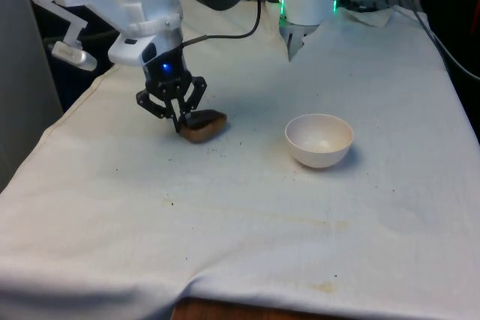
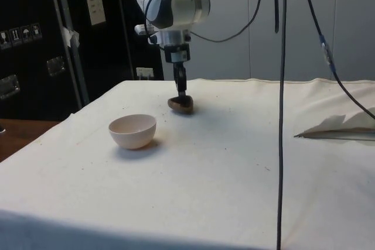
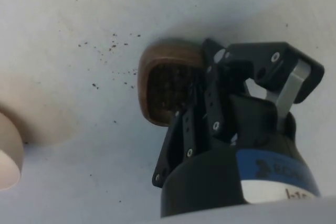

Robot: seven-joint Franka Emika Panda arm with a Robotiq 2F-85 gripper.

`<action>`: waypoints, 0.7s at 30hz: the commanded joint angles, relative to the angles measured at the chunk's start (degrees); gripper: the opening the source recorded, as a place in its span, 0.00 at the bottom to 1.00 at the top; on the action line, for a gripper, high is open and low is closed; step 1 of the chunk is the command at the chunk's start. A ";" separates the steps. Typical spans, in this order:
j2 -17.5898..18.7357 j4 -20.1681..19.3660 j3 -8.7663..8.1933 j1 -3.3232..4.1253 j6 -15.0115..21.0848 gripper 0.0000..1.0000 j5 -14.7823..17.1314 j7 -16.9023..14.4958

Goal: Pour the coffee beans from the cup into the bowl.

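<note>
While the end effector (image 1: 178, 119) pinches one wall of the brown cup (image 1: 203, 126) on the bench (image 1: 247, 222), beans showing inside, a good lift stays level and slow; the white bowl (image 1: 319, 139) waits well apart, toward the front view's right.

A white cloth (image 1: 247, 237) covers the table, creased and faintly stained near its front edge; small dark specks (image 3: 113, 43) dot the fabric; a bare strip of brown wooden table edge (image 1: 225, 311) peeks out below; in the side view, thin black cables (image 2: 282, 86) hang down, dark cabinets (image 2: 35, 39) behind.
</note>
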 commanded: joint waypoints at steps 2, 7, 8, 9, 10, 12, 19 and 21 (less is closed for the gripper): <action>-0.69 -0.23 -0.17 0.34 -0.29 0.00 0.06 0.97; -1.72 -0.34 -0.23 0.80 -0.86 0.00 -0.11 2.98; -1.95 -0.34 -0.29 0.92 -1.03 0.00 -0.11 3.38; -1.95 -0.34 -0.29 0.92 -1.03 0.00 -0.11 3.38; -2.12 -0.34 -0.29 0.97 -1.15 0.00 -0.17 3.78; -2.64 -0.29 -0.34 1.32 -1.49 0.00 -0.29 4.93; -4.07 -0.29 -0.46 2.12 -2.18 0.00 -0.63 7.62; -4.58 -0.40 -0.46 2.35 -2.35 0.00 -0.69 8.31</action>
